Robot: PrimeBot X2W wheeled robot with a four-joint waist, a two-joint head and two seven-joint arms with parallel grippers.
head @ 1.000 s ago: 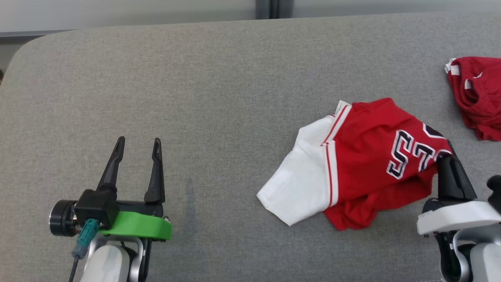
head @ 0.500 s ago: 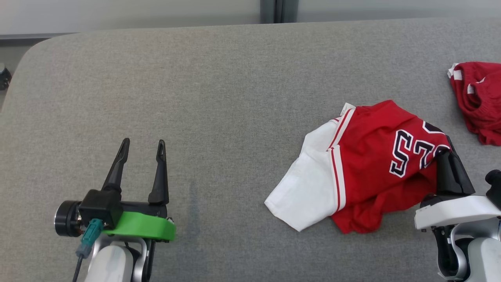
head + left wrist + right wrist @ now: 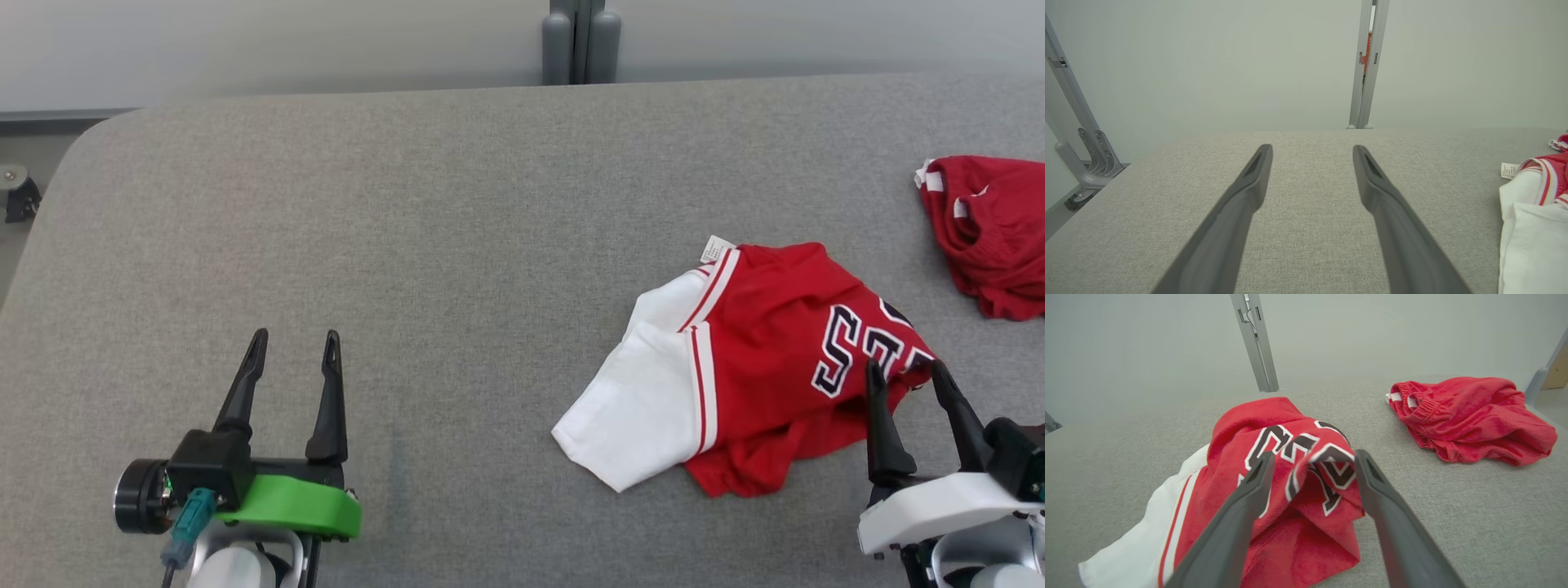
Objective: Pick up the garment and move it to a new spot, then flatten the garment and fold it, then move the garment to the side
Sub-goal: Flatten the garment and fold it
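your right pincer (image 3: 906, 374) is standing spread open, a raised fold of the red and white jersey (image 3: 759, 351) sitting between its fingers. the jersey is lying crumpled on the grey desk (image 3: 408, 204), near another red garment (image 3: 992, 237). your left pincer (image 3: 295, 339) is hovering open, well apart.

A: Bright, even, diffuse; lit probably from overhead.
B: Soft shadows only, faint under the folds of the jersey (image 3: 759, 359).
A: Crisp in the head view. And at the wrists?
B: Wide-angle, bowed toward the edges; softened on the right gripper (image 3: 1313, 455) close to the lens, hazy at the far wall (image 3: 1147, 355).
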